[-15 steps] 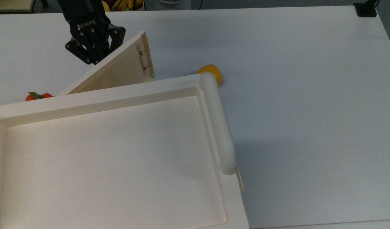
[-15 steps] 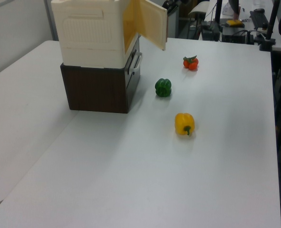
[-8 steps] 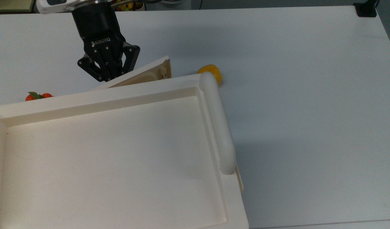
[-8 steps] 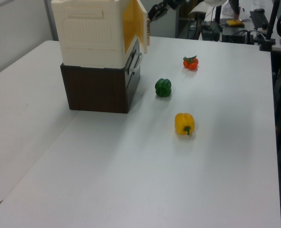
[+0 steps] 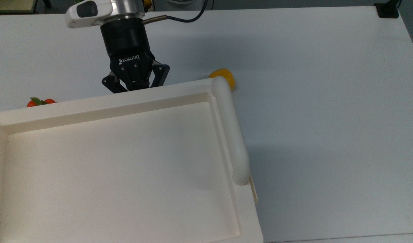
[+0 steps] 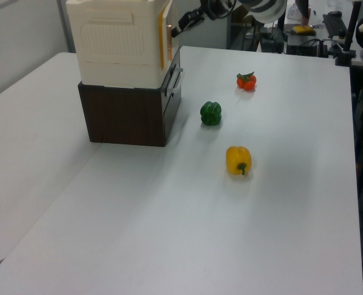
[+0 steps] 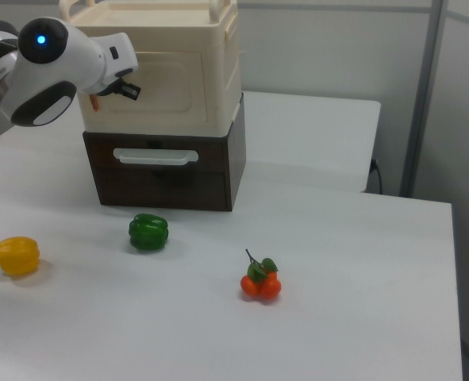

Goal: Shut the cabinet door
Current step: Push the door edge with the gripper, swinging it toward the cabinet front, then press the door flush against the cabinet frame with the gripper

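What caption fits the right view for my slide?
Robot hand against the cream cabinet's door, now nearly closed; green pepper, yellow pepper, tomatoes on the table.

Cabinet (image 7: 171, 71) stands on a drawer unit (image 7: 167, 171), which stands on the bench (image 6: 187, 233). Cabinet door (image 7: 167, 79) lies near flush in the cabinet's front face. Tool (image 5: 134, 86) sits just beside that face, near the right view's left edge of the door. On the bench before the cabinet in the right view, left to right: yellow pepper (image 7: 17, 255), green pepper (image 7: 148, 232), tomato cluster (image 7: 259, 282)
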